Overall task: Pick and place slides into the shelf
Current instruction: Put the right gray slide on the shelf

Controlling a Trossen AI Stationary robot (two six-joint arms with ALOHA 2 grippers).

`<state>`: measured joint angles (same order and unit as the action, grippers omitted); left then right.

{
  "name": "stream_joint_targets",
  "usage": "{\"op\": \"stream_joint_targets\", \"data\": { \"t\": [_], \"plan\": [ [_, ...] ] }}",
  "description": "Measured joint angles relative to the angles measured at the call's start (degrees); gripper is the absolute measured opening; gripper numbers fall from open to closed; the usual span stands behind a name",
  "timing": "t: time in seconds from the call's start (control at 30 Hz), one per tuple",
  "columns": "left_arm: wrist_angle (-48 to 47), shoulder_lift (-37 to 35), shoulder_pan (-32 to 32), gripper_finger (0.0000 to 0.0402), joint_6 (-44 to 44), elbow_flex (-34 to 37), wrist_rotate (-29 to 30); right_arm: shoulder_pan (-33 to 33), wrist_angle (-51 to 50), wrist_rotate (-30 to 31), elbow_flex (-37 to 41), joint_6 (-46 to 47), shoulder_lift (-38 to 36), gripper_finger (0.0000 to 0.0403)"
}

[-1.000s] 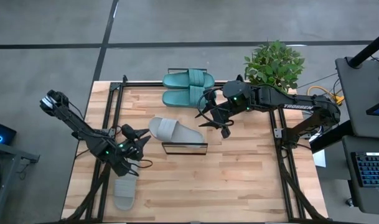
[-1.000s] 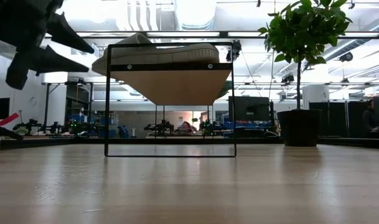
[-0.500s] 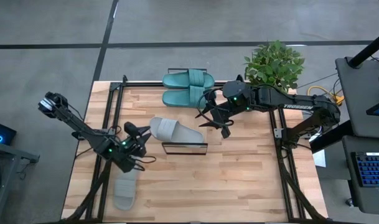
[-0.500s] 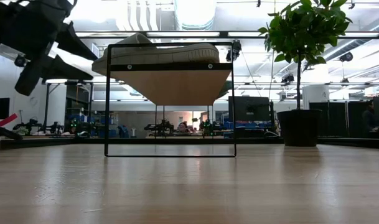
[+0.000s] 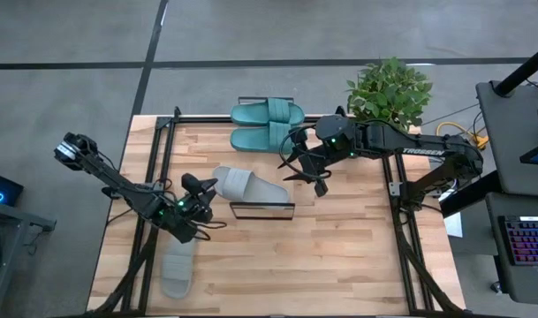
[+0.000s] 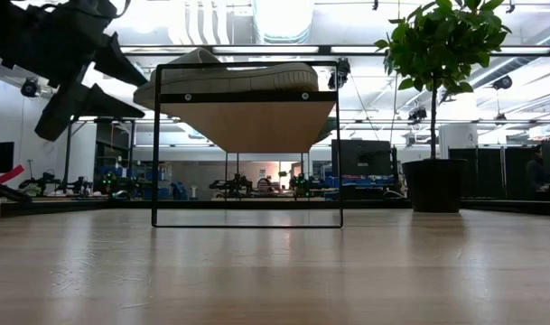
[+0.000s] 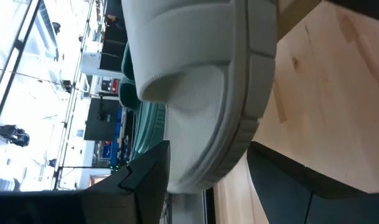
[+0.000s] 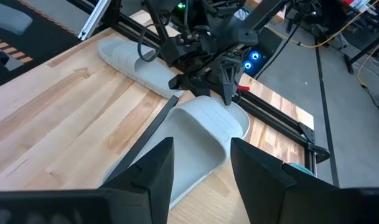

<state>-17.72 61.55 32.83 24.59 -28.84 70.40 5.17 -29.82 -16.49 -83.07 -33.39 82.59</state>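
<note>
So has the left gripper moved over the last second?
Yes. In the high view the left gripper has crept toward the grey slide lying on the shelf, its open fingers now closer to that slide's near end.

My table (image 5: 339,256) is pale wood planks on a black metal frame, standing on a grey concrete floor (image 5: 74,35) crossed by dark seams. A leafy potted plant (image 5: 390,92) stands at the table's far corner; in the low view it rises in a dark pot (image 6: 434,185) to the ceiling lights. A dark desk (image 5: 516,115) with a keyboard (image 5: 526,240) sits off to one side, yellow cable (image 5: 467,134) lying near it. Across the table the room opens out, bright under white ceiling strip lights (image 6: 284,13) and ducts, with black benches and equipment (image 6: 256,188) along the back. A person (image 6: 536,181) stands far off by dark cabinets.
</note>
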Motion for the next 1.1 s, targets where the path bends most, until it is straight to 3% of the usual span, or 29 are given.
{"op": "stream_joint_targets", "data": {
  "t": [0.23, 0.7, 1.1],
  "plan": [
    [0.6, 1.1, -0.4, 0.0179, 0.9, 0.0, 0.0, 0.0, -0.1, 0.0, 0.0, 0.0, 0.0, 0.0146],
    [0.6, 0.5, -0.6, 0.0033, 1.5, -0.3, -1.0, 0.0, -0.2, 0.0, 0.0, 0.4, 0.0, 0.0145],
    [0.7, 1.0, -0.6, 0.0032, 1.4, -1.0, -1.3, 0.0, -0.2, 0.0, 0.0, 0.4, 0.0, 0.0141]
  ]
}}
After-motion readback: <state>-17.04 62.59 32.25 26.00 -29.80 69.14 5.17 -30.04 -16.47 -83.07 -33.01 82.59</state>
